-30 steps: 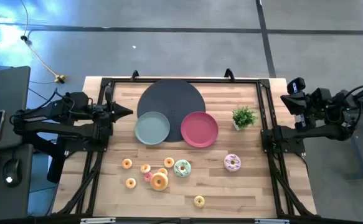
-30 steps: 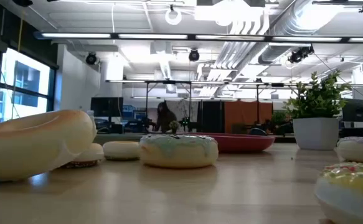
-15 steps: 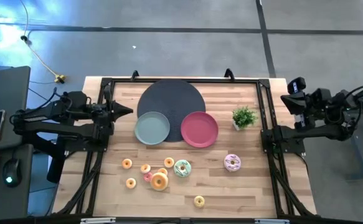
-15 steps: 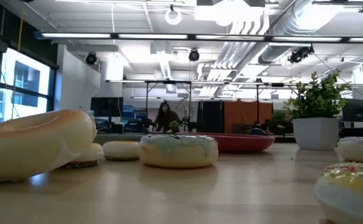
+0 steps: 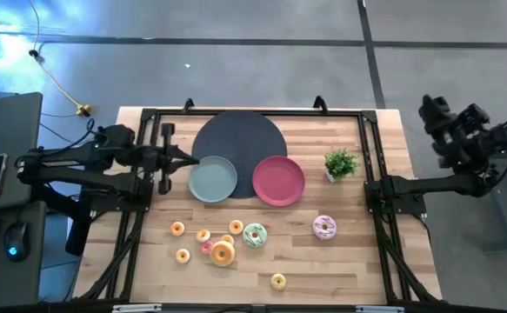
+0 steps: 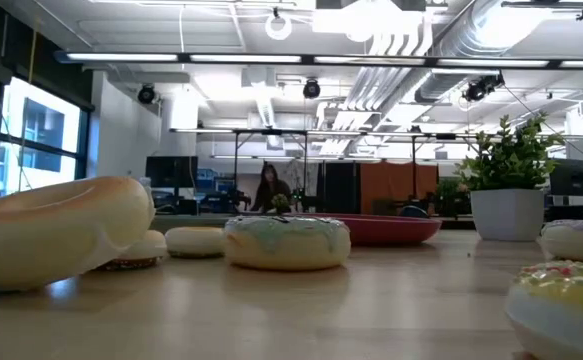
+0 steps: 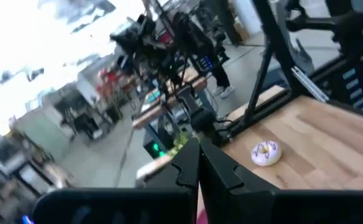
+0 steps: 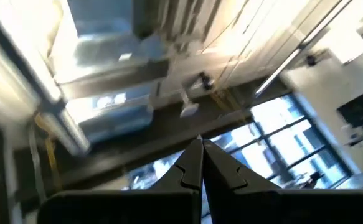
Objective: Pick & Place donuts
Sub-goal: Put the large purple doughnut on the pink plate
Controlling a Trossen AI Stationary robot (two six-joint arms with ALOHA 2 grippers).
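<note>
Yellow-iced donut (image 6: 568, 300) cut off at the edge

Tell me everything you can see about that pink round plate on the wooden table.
The pink round plate is a shallow dish with a raised rim, matte and plastic-looking, lying flat and empty on the wooden table. It overlaps the edge of the large dark round mat and sits right beside the grey-green round plate, with a clear gap between the rims. The small potted green plant stands just to its other side. In the low view its rim shows red.
</note>
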